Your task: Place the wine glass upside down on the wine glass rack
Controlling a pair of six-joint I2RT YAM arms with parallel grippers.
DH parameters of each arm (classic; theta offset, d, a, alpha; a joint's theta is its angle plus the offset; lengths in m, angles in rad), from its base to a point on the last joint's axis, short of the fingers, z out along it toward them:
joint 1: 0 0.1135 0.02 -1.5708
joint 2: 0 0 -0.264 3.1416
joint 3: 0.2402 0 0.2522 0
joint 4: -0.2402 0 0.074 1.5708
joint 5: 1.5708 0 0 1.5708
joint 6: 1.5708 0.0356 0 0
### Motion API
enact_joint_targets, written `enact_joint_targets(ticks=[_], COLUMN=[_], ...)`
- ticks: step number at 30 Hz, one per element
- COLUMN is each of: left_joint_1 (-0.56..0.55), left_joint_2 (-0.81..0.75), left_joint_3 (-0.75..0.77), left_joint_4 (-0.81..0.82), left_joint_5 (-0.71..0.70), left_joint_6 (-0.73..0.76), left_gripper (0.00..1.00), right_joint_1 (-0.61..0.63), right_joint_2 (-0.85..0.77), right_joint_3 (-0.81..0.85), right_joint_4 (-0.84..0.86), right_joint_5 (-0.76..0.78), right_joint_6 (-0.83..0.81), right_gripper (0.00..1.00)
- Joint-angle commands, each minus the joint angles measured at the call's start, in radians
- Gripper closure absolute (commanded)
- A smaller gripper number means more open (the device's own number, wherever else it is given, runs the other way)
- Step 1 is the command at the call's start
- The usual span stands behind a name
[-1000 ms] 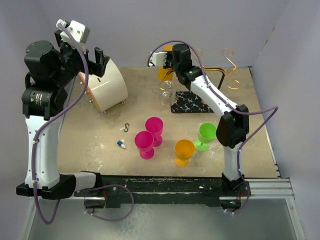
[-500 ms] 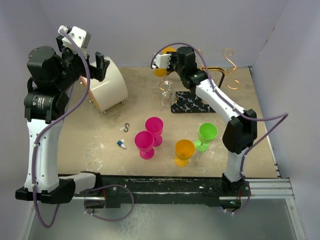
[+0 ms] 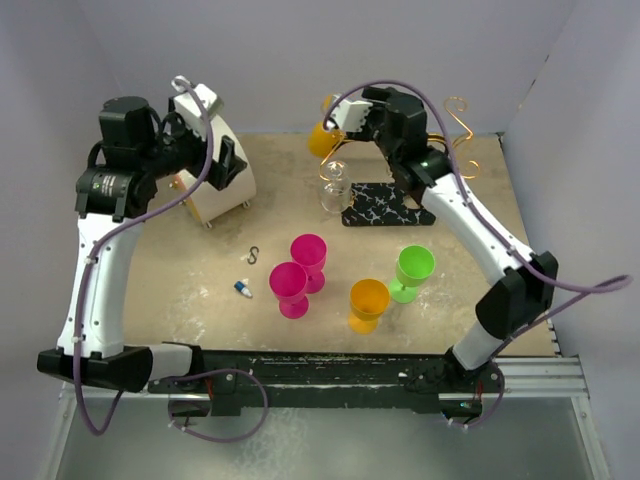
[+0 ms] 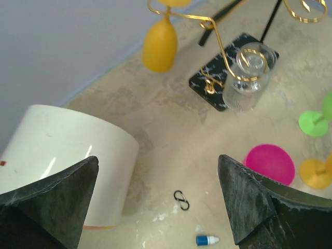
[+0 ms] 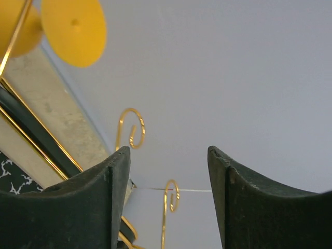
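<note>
The clear wine glass (image 3: 335, 186) hangs upside down on the wine glass rack, its foot caught in a gold spiral (image 4: 252, 61) and its bowl (image 4: 244, 92) beside the corner of the black marbled base (image 3: 385, 206). A yellow glass (image 3: 325, 137) hangs upside down on the same gold wire (image 4: 182, 16) behind it. My right gripper (image 5: 167, 155) is open and holds nothing. It is raised behind the clear glass, apart from it, facing the back wall and two gold curls (image 5: 131, 126). My left gripper (image 4: 157, 168) is open and empty, high over the table's left side.
A white cylinder (image 3: 215, 180) lies at the back left. Two pink glasses (image 3: 298, 270), an orange one (image 3: 367, 303) and a green one (image 3: 411, 270) stand upright in the middle. A black S-clip (image 4: 181, 199) and a small blue-capped bottle (image 4: 207, 239) lie nearby.
My right gripper has opened, let go of the yellow glass and risen back from it; the glass stays hanging. My left arm has swung right, over the white cylinder.
</note>
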Motion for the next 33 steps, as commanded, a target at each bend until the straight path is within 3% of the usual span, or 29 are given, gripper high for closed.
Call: enact_joint_targets(ticks=[1,6,13,17,21,30,33], left_joint_1=[-0.063,-0.219,-0.254,-0.27,-0.29,-0.354,-0.362], left_joint_2=[0.011,0.016,0.048,0.083,0.162,0.311,0.332], left_joint_3=[-0.067,-0.193,-0.308,-0.373,-0.378,-0.328,-0.325], left_joint_4=[-0.072,-0.122,-0.18,-0.036,0.053,0.072,0.059], left_joint_5=[0.102,0.029,0.112,0.096,0.114,0.09,0.061], left_joint_6=[0.117,0.259,0.376,0.213,0.081,-0.005,0.008], left_gripper=[0.01,0.01,0.01,0.0,0.06,0.2,0.31], right_joint_1=[-0.012,-0.016,-0.061,-0.119,-0.162,-0.184,-0.185], right_joint_2=[-0.132,-0.237,-0.325,-0.349,-0.357,-0.358,-0.349], right_joint_3=[-0.032,-0.071,-0.015,0.054,0.091,0.07,0.083], right_joint_4=[0.035,-0.027,-0.217,-0.326,-0.385,-0.392,-0.404], right_joint_5=[0.012,0.0,-0.054,-0.212,-0.327,-0.32,-0.328], right_joint_6=[0.105,0.199,0.371,0.517,0.554,0.536,0.537], right_gripper=[0.35,0.24,0.18,0.15,0.15,0.15,0.14])
